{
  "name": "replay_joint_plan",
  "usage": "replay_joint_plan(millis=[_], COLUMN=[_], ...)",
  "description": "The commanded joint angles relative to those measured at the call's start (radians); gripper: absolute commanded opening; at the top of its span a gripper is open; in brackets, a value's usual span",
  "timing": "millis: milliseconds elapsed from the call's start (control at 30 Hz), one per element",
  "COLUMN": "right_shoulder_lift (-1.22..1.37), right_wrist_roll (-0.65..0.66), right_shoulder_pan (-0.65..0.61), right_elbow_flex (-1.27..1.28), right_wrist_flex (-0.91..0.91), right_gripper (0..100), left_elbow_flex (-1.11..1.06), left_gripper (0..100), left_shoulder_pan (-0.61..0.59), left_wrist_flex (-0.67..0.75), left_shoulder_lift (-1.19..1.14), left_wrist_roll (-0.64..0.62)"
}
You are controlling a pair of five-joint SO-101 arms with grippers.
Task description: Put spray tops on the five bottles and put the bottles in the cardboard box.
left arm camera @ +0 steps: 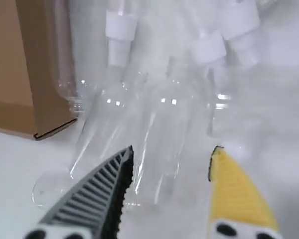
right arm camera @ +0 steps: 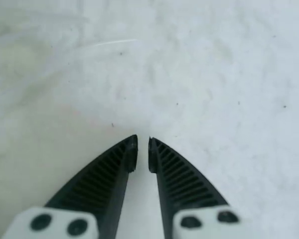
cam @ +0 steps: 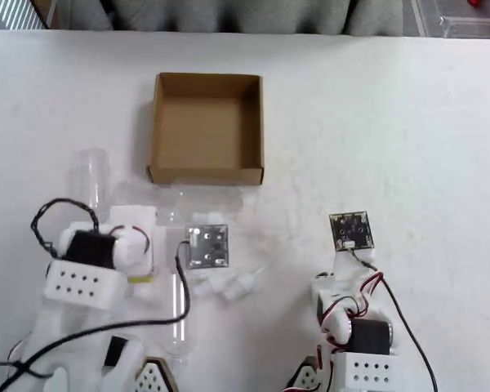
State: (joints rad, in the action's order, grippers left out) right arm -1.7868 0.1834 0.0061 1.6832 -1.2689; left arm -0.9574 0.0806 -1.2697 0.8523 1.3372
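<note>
Several clear bottles lie on the white table in front of the cardboard box (cam: 208, 126). In the left wrist view, my left gripper (left arm camera: 172, 149) is open, its black and yellow fingers just short of two bottles (left arm camera: 104, 134) (left arm camera: 164, 129) lying side by side. White spray tops (left arm camera: 120, 30) (left arm camera: 209, 47) lie at their far ends; whether they are screwed on I cannot tell. Another bottle (left arm camera: 70, 74) lies against the box (left arm camera: 20, 69). My right gripper (right arm camera: 143, 149) is shut over bare table with nothing in it.
In the high view, one bottle (cam: 90, 180) lies left of the box and another (cam: 178, 318) near the front edge. Loose spray tops (cam: 229, 282) sit between the arms. The table's right side has free room.
</note>
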Motion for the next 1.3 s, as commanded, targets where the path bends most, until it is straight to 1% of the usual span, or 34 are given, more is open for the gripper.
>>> replay_joint_plan(millis=[0,100,200,300,567,733,1067,1133,1267], right_shoulder_lift=[-0.013,-0.013,-0.013,-0.013,-0.013,-0.013,-0.013,-0.013,-0.013], right_wrist_roll=[0.008,0.008,0.008,0.008,0.008,0.008,0.008,0.008,0.008], right_shoulder_pan=[0.008,0.008,0.008,0.007,0.007,0.007,0.004,0.004,0.005], right_elbow_flex=[0.008,0.008,0.008,0.008,0.008,0.008,0.008,0.008,0.008], right_wrist_flex=[-0.002,-0.002,-0.002,-0.002,-0.002,-0.002,-0.002,-0.002,-0.002], right_gripper=[1.6,1.6,1.6,1.6,1.6,1.6,1.6,1.6,1.6], left_elbow_flex=[0.015,0.015,0.014,0.015,0.015,0.015,0.015,0.015,0.015], left_gripper=[25,25,25,25,25,25,25,20,2], left_shoulder_pan=[-0.010,-0.031,-0.041,-0.035,-0.022,0.002,0.005,0.005,0.005], left_wrist_flex=[0.115,0.181,0.199,0.203,0.308,0.350,0.428,0.427,0.420], left_shoulder_lift=[-0.156,-0.216,-0.240,-0.262,-0.375,-0.458,-0.582,-0.582,-0.582], left_wrist_roll=[0.008,0.005,0.009,0.009,0.011,0.009,0.002,0.002,0.002])
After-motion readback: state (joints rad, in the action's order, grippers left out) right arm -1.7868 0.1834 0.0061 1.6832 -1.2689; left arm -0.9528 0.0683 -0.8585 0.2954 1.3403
